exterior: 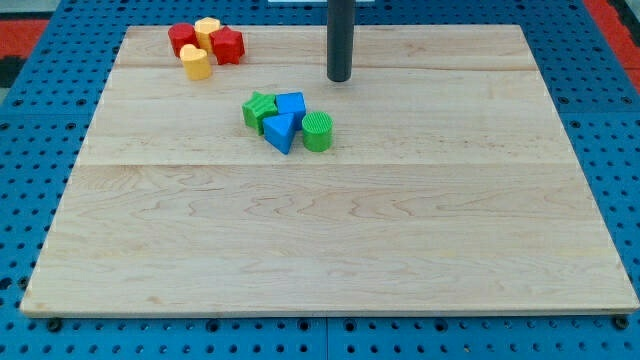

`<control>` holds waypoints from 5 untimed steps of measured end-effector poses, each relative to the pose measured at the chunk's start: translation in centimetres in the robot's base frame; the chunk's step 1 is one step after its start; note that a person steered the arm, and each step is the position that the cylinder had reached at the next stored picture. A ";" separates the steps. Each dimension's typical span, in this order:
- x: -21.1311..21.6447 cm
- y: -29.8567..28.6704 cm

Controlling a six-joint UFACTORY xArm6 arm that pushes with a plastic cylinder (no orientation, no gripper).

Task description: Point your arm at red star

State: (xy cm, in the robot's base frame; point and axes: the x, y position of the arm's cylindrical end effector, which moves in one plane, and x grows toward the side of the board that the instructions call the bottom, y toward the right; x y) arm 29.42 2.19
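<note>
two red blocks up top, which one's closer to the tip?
The red star, at the right of the red-and-yellow cluster. The other red block sits further to the view's left, farther from my tip.

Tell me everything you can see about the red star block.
The red star is a small glossy block, plastic-looking, lying flat on the wooden board near the view's top left corner. It looks to touch a yellow block on its left, within a cluster that includes another red block. My tip stands well to its right, apart from it.
</note>
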 end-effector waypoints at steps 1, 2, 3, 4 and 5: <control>0.0 0.0; 0.0 0.0; 0.0 0.1; 0.0 0.6; 0.0 -0.4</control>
State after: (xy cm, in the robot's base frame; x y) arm 29.42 1.83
